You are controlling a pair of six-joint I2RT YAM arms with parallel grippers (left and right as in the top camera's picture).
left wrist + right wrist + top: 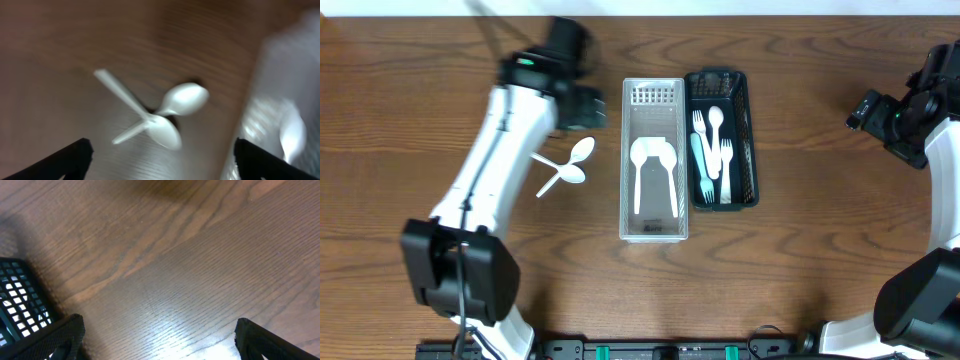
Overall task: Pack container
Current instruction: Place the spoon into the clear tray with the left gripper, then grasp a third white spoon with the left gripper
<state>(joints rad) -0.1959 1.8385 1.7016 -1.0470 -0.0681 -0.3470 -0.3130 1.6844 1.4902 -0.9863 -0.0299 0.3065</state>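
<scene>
Black left pincer (164, 156) wide above spoons (184, 99)

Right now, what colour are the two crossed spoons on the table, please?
White plastic spoons; clearest overhead.

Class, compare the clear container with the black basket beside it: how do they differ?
The clear container is see-through plastic; the black basket is dark mesh. The clear container is longer than the black basket. The clear container holds white spoons; the black basket holds forks, a spoon and a teal utensil. Both are rectangular, standing side by side.
</scene>
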